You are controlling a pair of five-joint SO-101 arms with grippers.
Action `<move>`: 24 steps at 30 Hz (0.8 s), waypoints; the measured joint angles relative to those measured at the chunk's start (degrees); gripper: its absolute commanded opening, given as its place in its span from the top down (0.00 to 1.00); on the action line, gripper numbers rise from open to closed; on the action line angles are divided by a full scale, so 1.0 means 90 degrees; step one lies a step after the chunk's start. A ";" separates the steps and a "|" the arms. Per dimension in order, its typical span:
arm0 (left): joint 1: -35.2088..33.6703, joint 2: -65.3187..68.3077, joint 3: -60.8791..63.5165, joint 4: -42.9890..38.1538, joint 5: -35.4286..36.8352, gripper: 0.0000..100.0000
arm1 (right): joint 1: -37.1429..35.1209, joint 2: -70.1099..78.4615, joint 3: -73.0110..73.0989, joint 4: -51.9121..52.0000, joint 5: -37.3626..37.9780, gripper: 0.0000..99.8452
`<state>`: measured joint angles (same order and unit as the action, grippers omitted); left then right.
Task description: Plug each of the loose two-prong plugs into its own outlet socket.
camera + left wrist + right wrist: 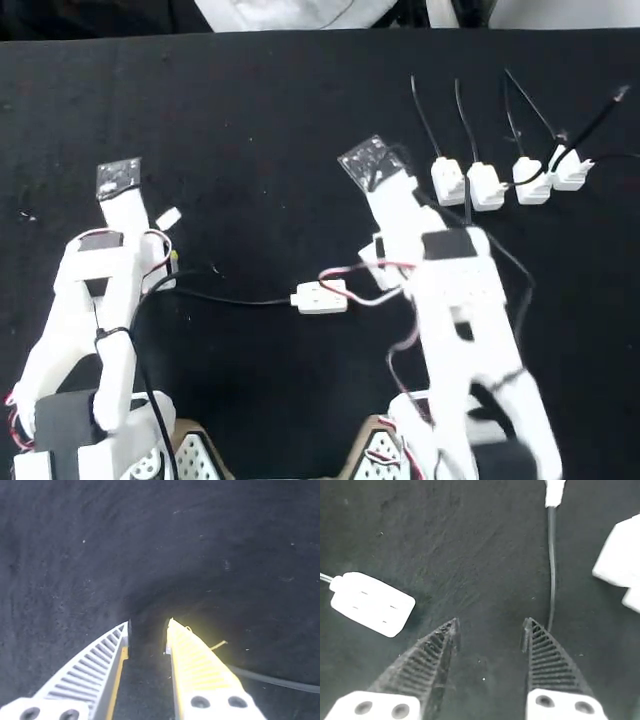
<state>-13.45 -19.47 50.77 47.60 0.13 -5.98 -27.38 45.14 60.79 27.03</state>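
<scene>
risk check. right claw (490, 630) is partly open and empty, over bare table (250, 120). four outlet blocks (486, 186) sit in a tight row just off one side of it, some leads crossing. another outlet block (372, 602) lies off the claw's other side, apart from the row. left claw (148, 627) is slightly parted, holds nothing, well away from both. likely failures:
- lifting one block drags its neighbour by the crossed leads
- block looks unanchored, so pushing prongs in may just slide it unless the left claw pins it
- prongs miss the slots if the plug twists in the grip
</scene>
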 measured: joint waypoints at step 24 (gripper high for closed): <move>0.3243 0.0000 -0.0821 0.1201 -0.0752 0.86 | 0.1280 0.2637 -0.0440 -0.1690 -0.1348 0.93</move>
<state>15.74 -19.47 43.38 58.42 -6.64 5.54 -3.65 41.19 45.58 14.90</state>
